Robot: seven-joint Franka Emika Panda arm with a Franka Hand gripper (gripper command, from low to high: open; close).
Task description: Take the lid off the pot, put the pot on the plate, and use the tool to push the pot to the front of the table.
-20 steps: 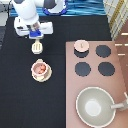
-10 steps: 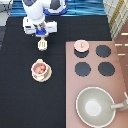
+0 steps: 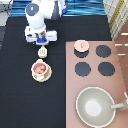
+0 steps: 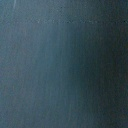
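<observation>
Worktop (image 3: 20,95): flat matte black surface, fills most of the exterior view. Stove panel (image 3: 92,57): pinkish-brown smooth slab along the exterior view's right, with black round burners (image 3: 103,51).

Lid (image 3: 81,46): small round pinkish-tan disc with a centre knob, lying flat on the stove panel's burner spot nearest the exterior view's top left. Already off the pot.

Pot (image 3: 41,69): small, round, pinkish-tan, short side tabs, reddish-brown inside. Sits on the plate (image 3: 42,77), a flat cream-beige round showing as a thin rim around the pot's base. Both are on the black worktop, left of the stove panel, roughly mid-height in the exterior view.

Tool (image 3: 43,50): small cream-white spatula, wider slotted head, directly under the hand and just above the pot toward the exterior view's top. Handle runs up into the hand.

Hand (image 3: 42,44): white body with blue block, at the exterior view's upper left, just above the tool. It appears to be closed on the tool's handle, with the head hanging below toward the pot.

Large grey-beige sink basin: smooth round bowl shape, tap reaching over its right rim, at the exterior view's bottom right on the stove panel.

Wrist view: plain dark blue-grey blur, nothing identifiable.
</observation>
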